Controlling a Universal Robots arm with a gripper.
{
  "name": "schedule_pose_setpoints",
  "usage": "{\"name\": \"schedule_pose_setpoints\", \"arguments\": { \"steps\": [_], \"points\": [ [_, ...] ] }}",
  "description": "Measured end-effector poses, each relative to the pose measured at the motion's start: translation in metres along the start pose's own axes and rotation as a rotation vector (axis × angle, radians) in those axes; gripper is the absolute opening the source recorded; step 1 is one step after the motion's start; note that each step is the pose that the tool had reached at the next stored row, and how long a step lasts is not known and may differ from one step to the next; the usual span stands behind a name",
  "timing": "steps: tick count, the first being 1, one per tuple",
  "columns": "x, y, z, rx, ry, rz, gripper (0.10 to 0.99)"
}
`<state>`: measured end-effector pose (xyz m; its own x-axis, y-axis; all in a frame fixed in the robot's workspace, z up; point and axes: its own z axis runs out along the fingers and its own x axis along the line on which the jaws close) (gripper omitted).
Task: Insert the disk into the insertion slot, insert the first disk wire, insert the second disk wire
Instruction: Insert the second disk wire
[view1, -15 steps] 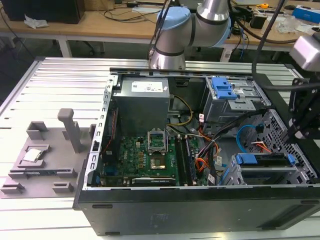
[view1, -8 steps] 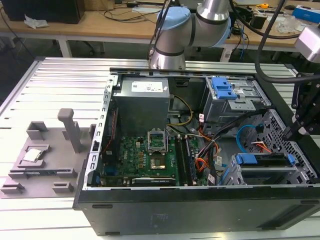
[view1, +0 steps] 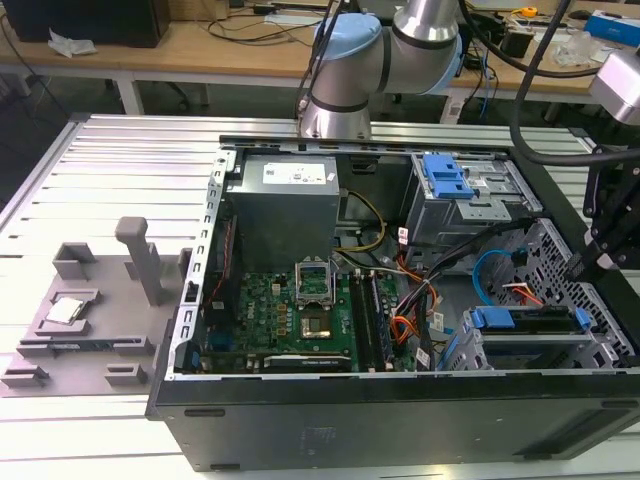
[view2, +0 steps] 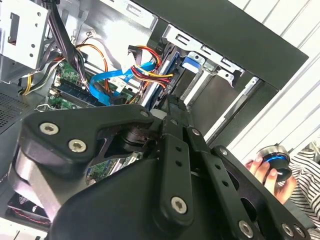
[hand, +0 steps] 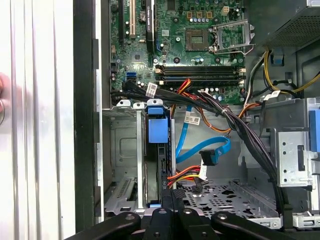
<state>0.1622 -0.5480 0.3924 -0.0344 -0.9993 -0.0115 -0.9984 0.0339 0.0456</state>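
Disk (hand: 156, 131) seated edge-on in insertion slot (hand: 120, 162), largely hidden. Gripper (hand: 173, 194) nearly closed beside red-and-yellow wires (hand: 182, 176); any grasp obscured.

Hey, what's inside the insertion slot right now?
The disk sits inside the insertion slot, its blue handle showing. The slot's metal walls cover most of the drive body.

The disk (hand: 157, 131) has a carrier of smooth bright-blue plastic, the insertion slot (hand: 122, 155) is dull light-grey perforated sheet metal, the gripper (hand: 172, 195) is matt black with bare metal screws, and the table (view1: 130, 160) is ribbed, satin-finished metal.
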Motion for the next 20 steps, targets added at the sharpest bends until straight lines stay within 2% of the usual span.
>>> {"name": "schedule_pose_setpoints", "arguments": {
  "steps": [6, 7, 9, 10, 12, 15, 18, 20],
  "points": [
    [0.0000, 0.0000, -0.0002, 0.000, 0.0000, 0.000, 0.114],
    [0.0000, 0.0000, -0.0003, 0.000, 0.0000, 0.000, 0.294],
    [0.0000, 0.0000, -0.0003, 0.000, 0.0000, 0.000, 0.294],
    [0.0000, 0.0000, -0.0004, 0.000, 0.0000, 0.000, 0.361],
    [-0.0008, 0.0001, -0.0006, 0.000, 0.0007, -0.001, 0.361],
    [-0.0076, 0.0024, 0.0012, 0.000, 0.0005, -0.008, 0.361],
    [-0.0213, 0.0116, 0.0056, 0.000, 0.0008, -0.020, 0.361],
    [-0.0251, 0.0139, 0.0066, 0.000, 0.0011, -0.023, 0.361]
  ]
}}
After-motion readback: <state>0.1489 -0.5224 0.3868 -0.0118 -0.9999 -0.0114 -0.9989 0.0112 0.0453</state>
